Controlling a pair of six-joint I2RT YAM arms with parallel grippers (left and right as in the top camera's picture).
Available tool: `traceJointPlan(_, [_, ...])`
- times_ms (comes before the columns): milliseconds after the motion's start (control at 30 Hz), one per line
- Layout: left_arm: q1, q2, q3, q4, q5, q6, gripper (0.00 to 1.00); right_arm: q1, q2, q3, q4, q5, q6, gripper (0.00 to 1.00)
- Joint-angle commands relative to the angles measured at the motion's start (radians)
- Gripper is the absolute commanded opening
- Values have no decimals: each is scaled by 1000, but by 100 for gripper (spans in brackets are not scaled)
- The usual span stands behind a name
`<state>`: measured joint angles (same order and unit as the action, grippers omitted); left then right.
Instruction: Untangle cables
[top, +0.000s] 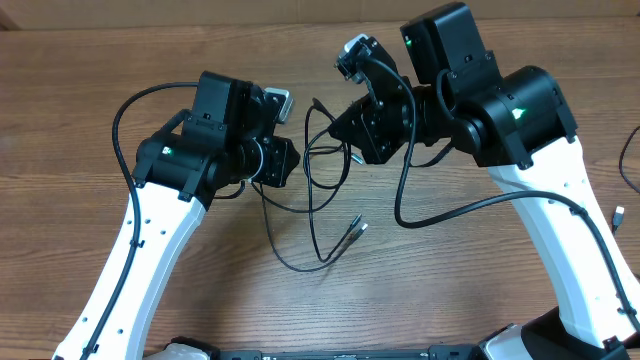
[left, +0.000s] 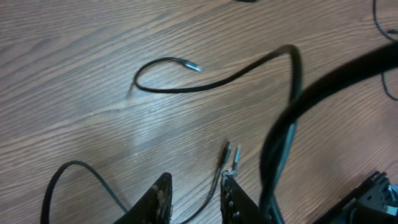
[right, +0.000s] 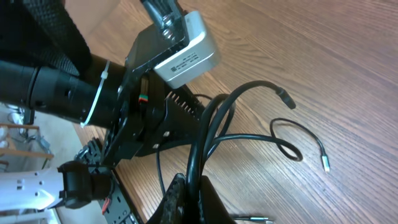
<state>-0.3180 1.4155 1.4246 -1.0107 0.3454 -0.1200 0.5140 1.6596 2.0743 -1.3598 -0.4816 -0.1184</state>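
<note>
the cables (right: 208, 127), thin black flexible cords with small silvery plugs (top: 356, 228) at their ends, hang as a loose tangle of loops from the right tool, above the brown wood-grain bench (top: 120, 60) between the two arms. the right tool (right: 191, 202) is closed tight on a bunch of these cords, which rise out from between its fingers and arc away towards the bench. the left tool (left: 194, 202) has its fingers apart, and one thin cord runs through the gap without being pinched, as far as we can tell. we judge the cords to be very light and limp: they will sag, swing and drag their neighbours along when one is pulled, and they offer no stiffness to push against. their smooth jackets look likely to slide through a loose grip, so a firm pinch is needed. we would take hold on a plain stretch of cord just behind a plug, or on a free loop beside a crossing, not on the plug tips themselves, which look small and easy to bend. pulling slowly should keep a crossing from cinching into a knot.
</note>
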Motion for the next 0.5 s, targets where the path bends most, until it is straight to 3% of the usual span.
traceJointPlan(0, [3, -32, -4, 10, 36, 33, 26, 2, -27, 28, 16, 78, 22, 4])
traceJointPlan(333, [3, -108, -4, 79, 100, 93, 32, 1, -27, 27, 31, 139, 47, 4])
traceJointPlan(467, [3, -122, -4, 104, 130, 99, 34, 1, -27, 27, 43, 24, 48, 4])
